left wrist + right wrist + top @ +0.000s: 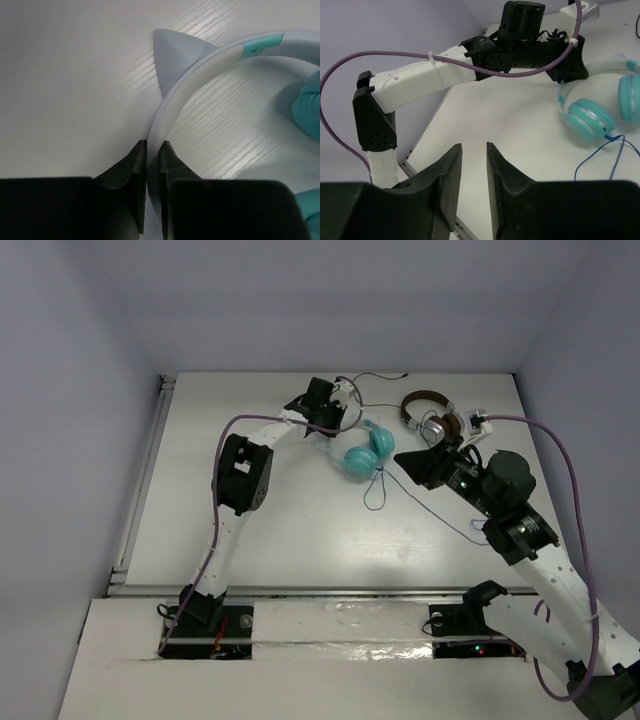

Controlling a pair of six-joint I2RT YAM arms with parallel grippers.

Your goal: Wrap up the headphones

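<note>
The teal headphones lie on the white table behind its middle, ear cups toward the right arm. My left gripper is shut on their white headband, just below an ear-like point; a teal cup shows at the right edge. The thin cable loops in front of the cups and trails right. My right gripper is open and empty, hovering right of the cups. In the right wrist view the fingers stand slightly apart, with the headphones and blue cable ahead on the right.
Brown-and-silver headphones lie at the back right, close behind my right wrist, with a dark cable running along the back edge. Purple walls close in the table's back and sides. My left arm stretches across the left half.
</note>
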